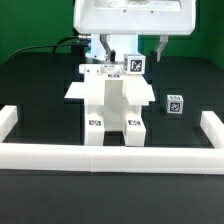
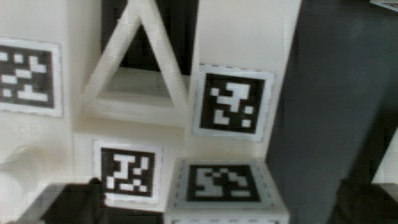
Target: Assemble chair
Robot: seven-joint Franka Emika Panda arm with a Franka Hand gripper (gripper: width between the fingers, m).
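Hangs over the middle of the surface (image 1: 40, 90) with the claw (image 1: 132, 54) spread wide and gripping nothing, both fingers (image 1: 104, 46) standing clear of the tagged block (image 1: 133, 63) between them. Has that block seated upright on the rear top of the half-built chair (image 1: 108, 95), near the centre of the surface and well back from the front rail (image 1: 110, 155). Places the chair straight below the claw, so getting free of it looks like a plain lift, no sideways reach. Lays the chair's long axis from the back edge toward the front edge, two blocky legs reaching at the rail. Sets one loose tagged cube (image 1: 175, 102) apart from the chair, toward the exterior view's right, short of the side rail. Probably calls next for a rise clear of the block, then a swing to that cube, lower than the claw and to the exterior view's right of it. Shows in the wrist view tagged white faces (image 2: 228, 100) close up; both dark fingertips show at the bottom left and right there.
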